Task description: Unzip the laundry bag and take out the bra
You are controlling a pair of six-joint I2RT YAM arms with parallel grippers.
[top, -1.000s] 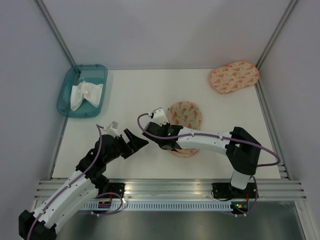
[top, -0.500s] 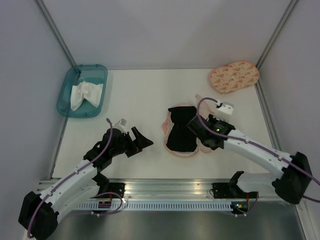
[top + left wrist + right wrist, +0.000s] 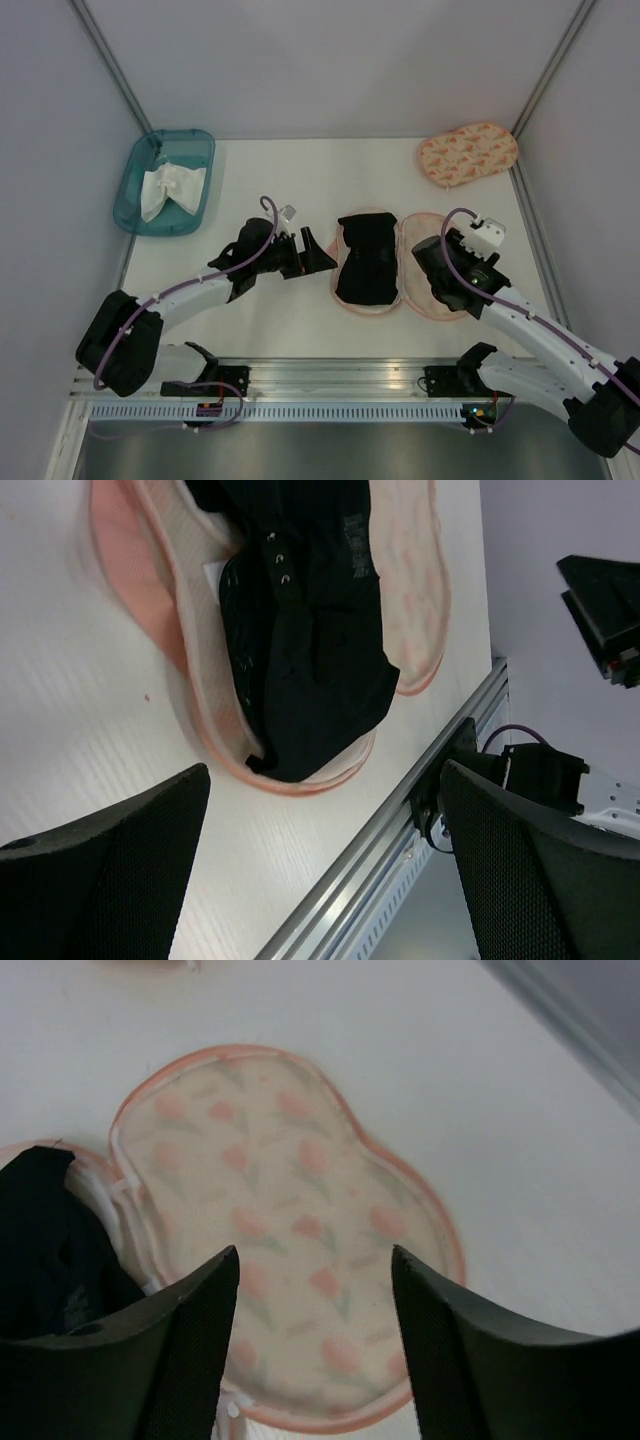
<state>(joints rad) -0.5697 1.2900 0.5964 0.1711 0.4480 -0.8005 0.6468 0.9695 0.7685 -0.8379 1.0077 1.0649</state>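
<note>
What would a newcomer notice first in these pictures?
The laundry bag lies opened flat at the middle of the table, and the black bra rests on its left half. A teal tray with a white cloth stands at the far left corner, and a second peach pouch at the far right.

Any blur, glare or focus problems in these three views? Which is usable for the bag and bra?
Top external: sharp, even light, soft shadows, no glare; laundry bag and bra both crisp. Left wrist: the bag's edge smears at upper left, but the bra is black with visible folds. Right wrist: soft all over, and the bag's printed pattern is blurred. The top view is the most usable.
</note>
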